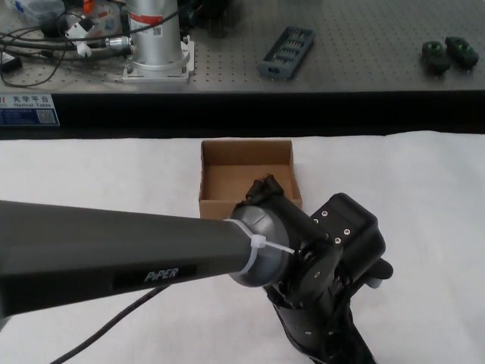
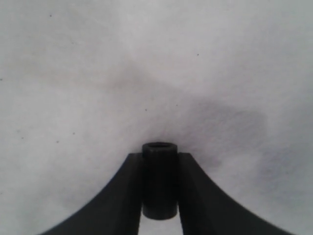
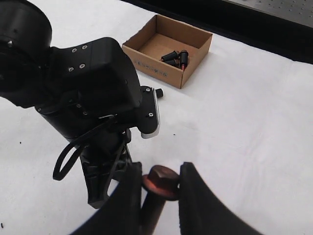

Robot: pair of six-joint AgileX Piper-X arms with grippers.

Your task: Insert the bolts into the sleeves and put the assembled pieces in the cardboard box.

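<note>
While the left claw [image 2: 160,159] pinches a black sleeve [image 2: 159,188] over the white bench [image 2: 98,73], the right claw [image 3: 161,172] grips a bolt [image 3: 159,183] with a reddish head, near the left arm's black wrist [image 3: 93,93]. Farther off, toward the bench's far side, stands the cardboard box [image 3: 151,66] with dark assembled pieces [image 3: 176,58] inside.

Bright, diffuse light washes the white cloth [image 2: 73,73] pale, casting soft grey shadows on it (clearest in the left wrist view) and a dull sheen along an arm's tube [image 1: 114,235].
</note>
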